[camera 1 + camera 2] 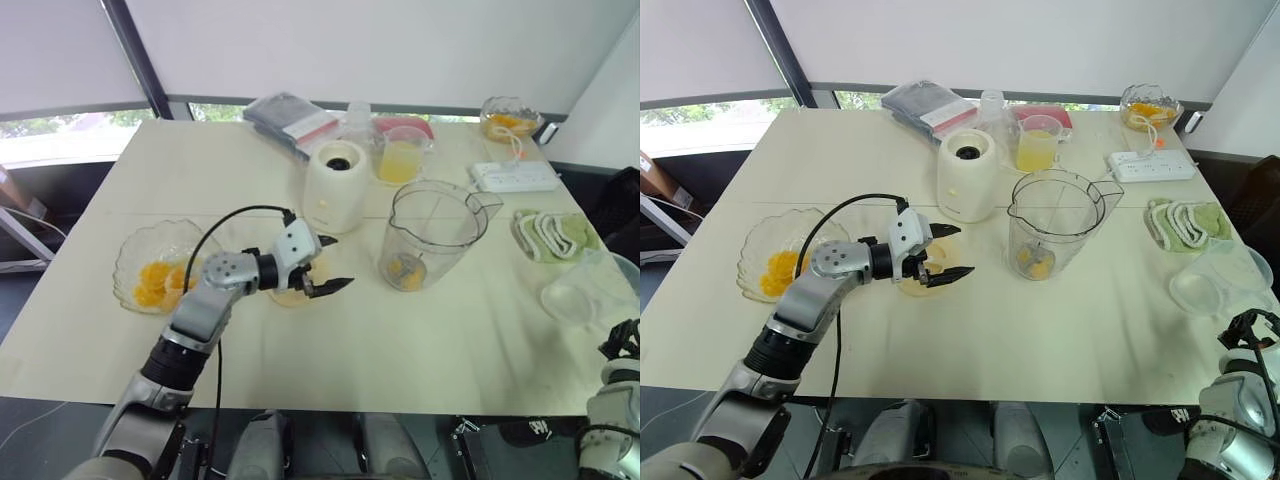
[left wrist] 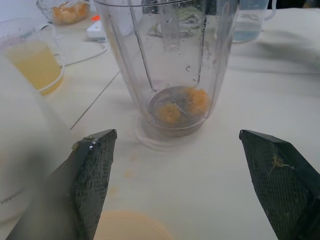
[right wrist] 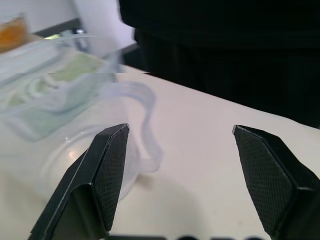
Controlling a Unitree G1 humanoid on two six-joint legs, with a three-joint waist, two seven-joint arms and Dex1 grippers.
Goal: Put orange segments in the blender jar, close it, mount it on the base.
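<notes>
Orange segments: two lie in the bottom of the single jar, and more sit in a bowl well left of it. One white base stands just left of the jar. Between bowl and jar hangs the left gripper, fingers apart and empty. The right gripper, also apart, is beside a clear jug right of the jar.

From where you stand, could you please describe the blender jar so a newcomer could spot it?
On the cream table, look right of the white blender base. The blender jar is the tall clear spouted pitcher, with orange pieces at its bottom; the smaller cup behind holds yellow juice.
</notes>
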